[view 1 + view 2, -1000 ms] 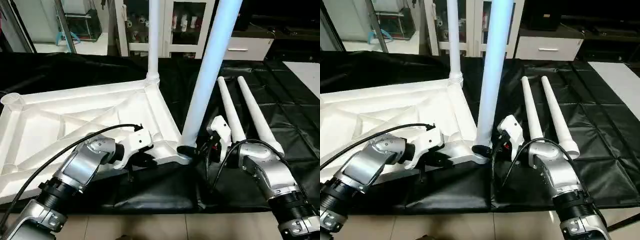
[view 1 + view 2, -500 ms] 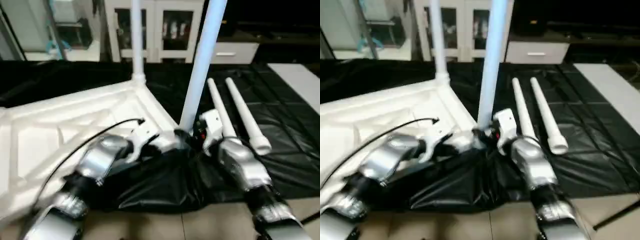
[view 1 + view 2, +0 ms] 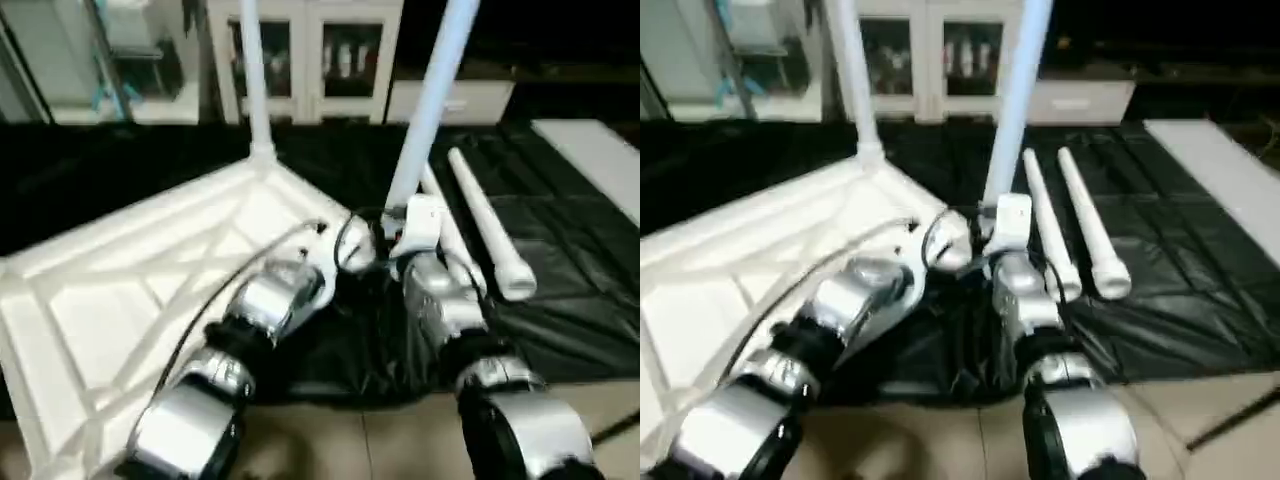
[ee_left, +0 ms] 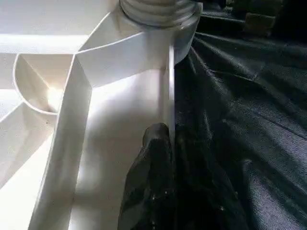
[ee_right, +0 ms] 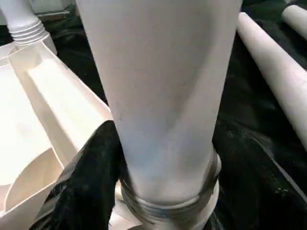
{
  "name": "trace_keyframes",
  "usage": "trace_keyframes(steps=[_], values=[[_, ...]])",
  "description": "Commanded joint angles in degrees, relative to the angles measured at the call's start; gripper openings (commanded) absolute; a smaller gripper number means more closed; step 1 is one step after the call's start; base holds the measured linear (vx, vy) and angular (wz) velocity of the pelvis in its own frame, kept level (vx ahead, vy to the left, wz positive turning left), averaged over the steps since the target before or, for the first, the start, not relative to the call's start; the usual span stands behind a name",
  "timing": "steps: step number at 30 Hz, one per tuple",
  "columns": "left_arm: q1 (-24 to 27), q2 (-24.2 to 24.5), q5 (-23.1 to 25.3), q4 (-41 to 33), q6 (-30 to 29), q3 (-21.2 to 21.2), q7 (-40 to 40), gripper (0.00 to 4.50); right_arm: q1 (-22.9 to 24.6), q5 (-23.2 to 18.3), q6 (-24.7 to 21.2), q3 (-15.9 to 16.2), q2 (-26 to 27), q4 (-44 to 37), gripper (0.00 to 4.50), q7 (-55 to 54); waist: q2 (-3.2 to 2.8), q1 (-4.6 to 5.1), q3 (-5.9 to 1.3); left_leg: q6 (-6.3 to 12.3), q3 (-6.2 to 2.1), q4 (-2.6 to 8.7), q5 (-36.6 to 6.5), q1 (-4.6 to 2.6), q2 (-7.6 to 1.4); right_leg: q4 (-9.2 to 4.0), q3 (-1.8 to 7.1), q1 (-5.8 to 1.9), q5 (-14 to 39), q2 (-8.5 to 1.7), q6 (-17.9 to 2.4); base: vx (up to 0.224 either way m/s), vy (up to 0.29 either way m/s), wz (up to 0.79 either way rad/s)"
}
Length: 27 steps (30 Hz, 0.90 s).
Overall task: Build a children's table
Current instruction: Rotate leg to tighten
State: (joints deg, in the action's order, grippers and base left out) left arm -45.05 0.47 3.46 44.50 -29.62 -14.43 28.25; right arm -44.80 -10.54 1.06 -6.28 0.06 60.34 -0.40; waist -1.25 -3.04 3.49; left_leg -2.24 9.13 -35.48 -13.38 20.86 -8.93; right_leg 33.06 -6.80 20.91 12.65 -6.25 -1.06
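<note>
Right gripper [image 5: 158, 158] clamps the near leg [image 3: 432, 110] at the tabletop [image 3: 130, 280] corner socket; left gripper [image 4: 160, 143] pinches its rim. Next: twist tight.

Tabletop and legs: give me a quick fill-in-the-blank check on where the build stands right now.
1. The tabletop lies with its ribbed underside facing ____.
2. ____ legs stand upright in its corner sockets.
3. Two loose legs lie on the ____ cloth.
4. The left gripper is shut on the tabletop's ____.

Missing words: up; two; black; edge
</note>
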Motion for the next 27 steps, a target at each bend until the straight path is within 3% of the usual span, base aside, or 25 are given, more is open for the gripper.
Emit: trace_keyframes(steps=[1,3,4,5,10,11,13,15,17,18,20,22,24,25,27], values=[[-0.8,1.8,1.1,2.3,1.6,1.3,-2.1,0.00,1.4,0.3,0.3,-0.4,0.0,3.4,2.56,1.2,-0.36,0.72,-3.12,-5.81,-2.41,7.33,-31.7,-1.84,-4.33,-3.76,2.73,-0.23,13.6,-3.37,-7.9,0.000,0.000,0.00],[-0.9,2.2,1.2,2.7,2.7,1.0,-1.0,0.00,1.1,0.1,2.5,-0.6,0.1,3.3,2.56,3.9,0.14,0.29,-3.01,-3.64,-1.75,6.76,-28.2,-1.61,-4.05,-4.71,3.31,-0.25,20.2,-4.61,-7.9,0.000,0.000,0.00],[-0.9,2.2,1.2,2.7,2.7,1.0,-1.0,0.00,1.1,0.1,2.5,-0.6,0.1,3.3,3.12,3.9,0.08,0.21,-2.96,-3.05,-1.70,6.64,-27.3,-1.49,-4.01,-4.95,3.39,-0.28,21.9,-4.87,-7.7,0.000,0.000,0.00],[-0.8,2.6,1.3,2.5,3.0,0.5,-0.2,0.00,1.0,0.2,3.1,-0.4,-0.1,3.1,3.12,4.9,0.03,0.17,-3.00,-2.49,-1.82,6.66,-25.1,-1.06,-4.22,-5.01,3.48,-0.61,23.3,-5.10,-7.4,0.000,0.000,0.00],[0.5,4.4,1.7,0.5,3.5,-1.0,3.3,0.00,2.0,0.5,4.7,0.8,-1.0,0.0,3.56,8.9,0.34,-0.05,-3.43,-0.94,-1.55,6.80,-18.2,-0.24,-4.44,-4.33,3.69,-1.06,17.9,-4.89,-8.5,0.000,0.000,0.00],[1.1,5.1,1.7,-0.5,3.7,-1.4,4.5,0.00,2.8,0.4,5.0,1.0,-1.4,-1.8,3.65,10.6,0.28,-0.30,-3.43,-0.26,-1.25,6.69,-16.5,-0.44,-4.54,-4.31,3.84,-0.81,16.6,-4.95,-9.2,0.000,0.000,0.00],[3.2,7.2,1.7,-3.8,4.7,-2.8,8.4,0.00,5.2,0.1,5.0,1.6,-3.0,-6.7,3.75,14.1,0.63,-0.51,-3.26,0.70,-0.92,6.57,-15.9,-0.59,-4.64,-4.59,3.99,-0.64,19.0,-5.01,-9.5,0.000,0.000,0.00],[4.9,9.1,1.5,-6.6,5.1,-4.1,11.8,0.00,7.1,-0.2,4.7,1.8,-4.3,-10.3,4.07,16.3,0.58,-0.70,-3.40,1.21,-0.83,6.59,-14.0,-0.53,-4.71,-4.48,4.06,-0.69,19.2,-4.93,-9.4,0.000,0.000,0.00],[6.6,10.8,1.3,-9.1,5.9,-5.3,15.1,0.00,8.7,-0.7,3.9,1.8,-5.3,-13.4,4.07,18.1,0.62,-0.91,-3.79,1.92,-0.57,6.36,-10.4,-0.71,-4.81,-3.95,4.28,-0.56,15.4,-4.82,-10.3,0.051,-0.040,0.03],[9.8,14.8,1.0,-14.4,6.8,-8.2,21.6,0.00,12.2,-1.9,1.1,2.7,-8.0,-20.2,4.15,23.0,0.37,-1.20,-3.82,2.74,-0.41,6.48,-9.3,-0.97,-5.02,-3.74,4.29,-0.51,12.7,-4.54,-11.2,0.062,-0.044,0.07],[11.8,17.8,0.9,-17.7,7.1,-10.0,25.6,0.00,14.9,-2.7,-1.2,4.0,-10.6,-25.4,4.40,27.8,0.32,-1.14,-3.94,3.49,-0.07,6.41,-9.4,-0.34,-4.85,-3.00,4.48,-0.54,8.9,-4.10,-12.0,0.079,-0.041,0.04],[12.5,18.9,0.9,-18.6,7.4,-10.5,26.9,0.00,16.0,-3.1,-2.2,4.7,-11.9,-27.5,4.40,30.2,0.32,-1.46,-4.60,4.92,0.17,5.61,-3.1,-0.29,-4.63,-1.41,4.42,-0.76,-1.1,-3.64,-13.9,0.086,-0.022,-0.02],[13.5,20.8,0.4,-20.2,7.9,-11.1,29.7,0.00,18.4,-3.8,-3.4,6.7,-14.8,-31.3,4.40,36.3,0.29,-2.05,-4.84,6.99,0.49,4.96,1.6,-0.36,-4.42,-0.66,4.34,-0.80,-7.8,-3.37,-15.3,0.074,-0.005,-0.02],[14.1,21.8,-0.2,-21.1,9.0,-11.3,31.9,0.00,19.8,-4.8,-4.7,7.9,-16.6,-34.0,4.40,40.5,0.40,-2.08,-4.78,8.51,0.59,4.74,3.3,-0.30,-4.27,-0.46,4.34,-0.75,-10.0,-3.20,-16.0,0.055,0.016,0.00],[15.2,24.2,-1.4,-23.6,10.9,-11.9,36.7,0.00,23.2,-7.3,-8.5,11.0,-21.2,-40.1,4.40,50.7,0.44,-2.14,-4.68,9.36,0.64,4.69,3.4,-0.17,-4.33,-0.43,4.37,-0.84,-9.8,-3.31,-16.3,0.027,0.008,0.00]])
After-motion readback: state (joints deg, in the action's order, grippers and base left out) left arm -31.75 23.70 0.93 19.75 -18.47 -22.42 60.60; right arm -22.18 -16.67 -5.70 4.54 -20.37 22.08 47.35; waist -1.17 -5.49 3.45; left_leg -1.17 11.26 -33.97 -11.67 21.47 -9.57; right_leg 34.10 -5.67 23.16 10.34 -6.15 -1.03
